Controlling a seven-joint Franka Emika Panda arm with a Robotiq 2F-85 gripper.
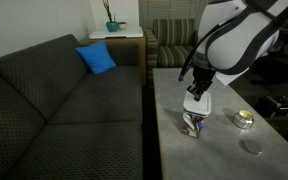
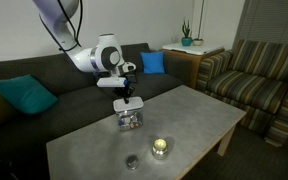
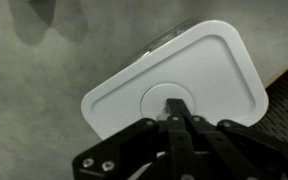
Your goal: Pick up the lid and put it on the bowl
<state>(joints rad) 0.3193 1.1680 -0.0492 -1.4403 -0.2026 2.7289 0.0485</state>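
Observation:
The flat white square lid (image 3: pixel 174 75) fills the centre and right of the wrist view. My gripper (image 3: pixel 174 108) is shut on nothing, its fingertips at the lid's round centre. In both exterior views the gripper (image 1: pixel 196 93) (image 2: pixel 124 96) points straight down at the lid (image 1: pixel 196 104) (image 2: pixel 123 105), which sits on the clear squarish bowl (image 1: pixel 193 125) (image 2: pixel 130 121) with colourful items inside. The bowl stands on the grey table (image 1: pixel 224 160) (image 2: pixel 184 115) near its sofa-side edge. A sliver of the bowl's clear rim shows past the lid's far edge in the wrist view (image 3: pixel 156 40).
A small yellowish round tin (image 1: pixel 244 119) (image 2: pixel 160 147) and a small grey round disc (image 1: pixel 251 146) (image 2: pixel 132 160) lie on the table away from the bowl. A dark sofa (image 1: pixel 54 110) runs along the table's edge. A striped armchair (image 2: pixel 259 75) stands beyond the table.

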